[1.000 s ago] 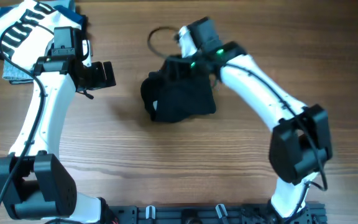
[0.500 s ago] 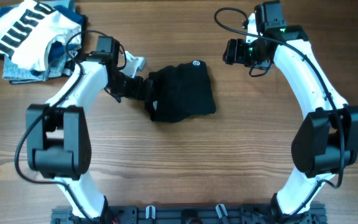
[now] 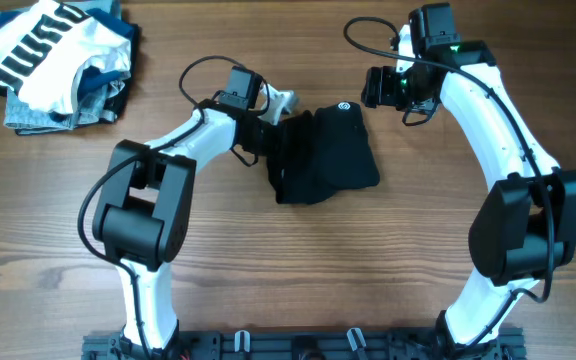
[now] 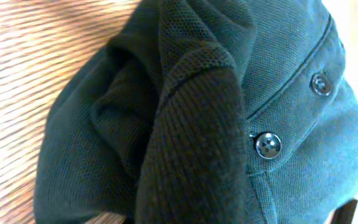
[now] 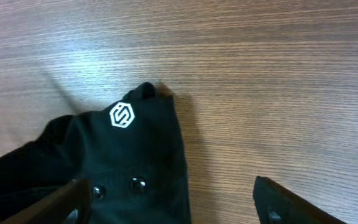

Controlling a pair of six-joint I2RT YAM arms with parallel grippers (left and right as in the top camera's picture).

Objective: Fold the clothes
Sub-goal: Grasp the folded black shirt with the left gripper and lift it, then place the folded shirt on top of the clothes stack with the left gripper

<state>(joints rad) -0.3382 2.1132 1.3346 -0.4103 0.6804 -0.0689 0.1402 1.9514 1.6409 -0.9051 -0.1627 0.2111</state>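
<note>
The clothes, a black shirt, lie folded in a compact bundle on the wooden table, a small white logo showing at the far corner. My left gripper is at the bundle's left edge, shut on the fabric. Its wrist view is filled with the shirt, a ribbed collar and two buttons; the fingers are hidden under cloth. My right gripper hangs open just right of the logo corner. It holds nothing, and its wrist view looks down on the shirt and its logo.
A pile of other garments, white with black stripes over blue and grey, lies at the far left corner. A black cable loops above the left arm. Both arm bases stand at the near edge.
My left gripper has gone from open to shut at the shirt's left edge, and the bundle has shifted to the right with it. The right arm has moved off to the right.
</note>
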